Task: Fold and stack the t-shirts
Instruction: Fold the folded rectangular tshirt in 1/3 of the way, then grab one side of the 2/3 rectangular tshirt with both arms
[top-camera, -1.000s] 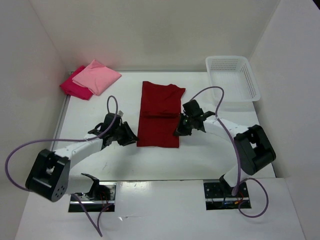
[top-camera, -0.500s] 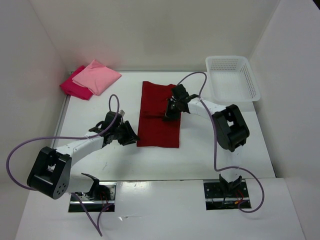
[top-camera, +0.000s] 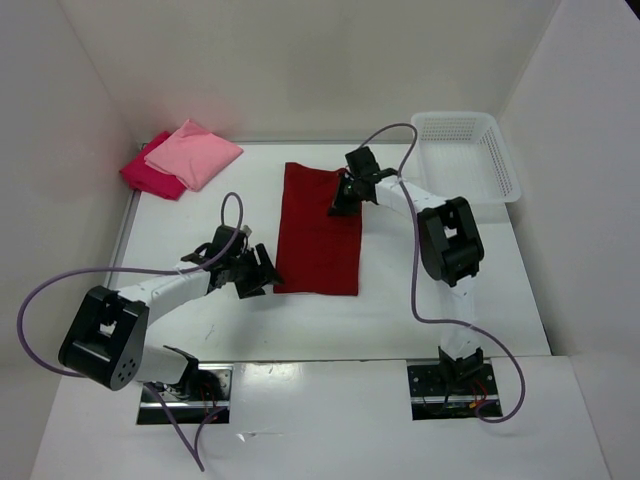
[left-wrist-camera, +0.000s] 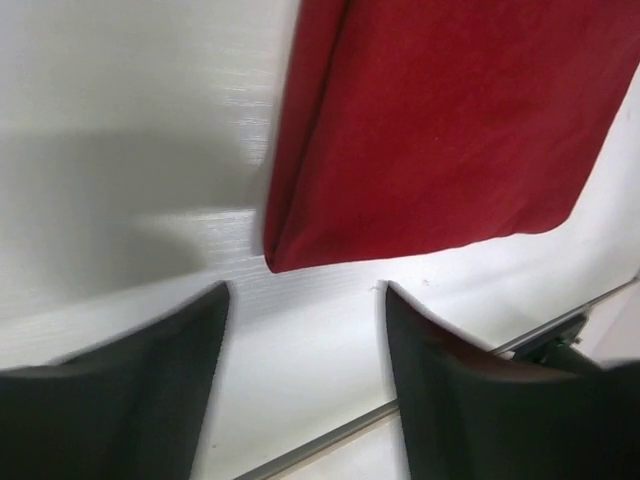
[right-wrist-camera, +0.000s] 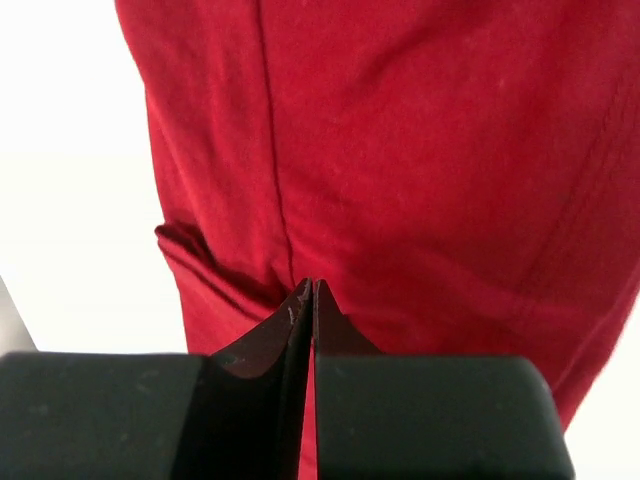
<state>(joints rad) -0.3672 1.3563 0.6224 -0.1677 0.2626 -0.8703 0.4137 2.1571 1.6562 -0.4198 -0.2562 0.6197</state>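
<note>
A dark red t-shirt (top-camera: 318, 235) lies folded into a long rectangle in the middle of the table. My right gripper (top-camera: 341, 203) is at its far right edge, shut on a pinch of the cloth; the wrist view shows the red fabric (right-wrist-camera: 400, 150) bunching at the closed tips (right-wrist-camera: 312, 286). My left gripper (top-camera: 264, 277) stands open just off the shirt's near left corner (left-wrist-camera: 272, 260), nothing between its fingers (left-wrist-camera: 440, 390). At the far left corner of the table, a folded light pink t-shirt (top-camera: 195, 152) rests on a bright magenta t-shirt (top-camera: 146, 173).
A white lattice basket (top-camera: 500, 160) stands at the back right of the table. White walls close in the table on the left, back and right. A metal rail (left-wrist-camera: 330, 435) runs along the table's near edge.
My right gripper has travelled from the shirt's right middle to its far right edge, and the shirt now lies as a smooth rectangle. My left gripper has opened a little wider beside the near left corner.
</note>
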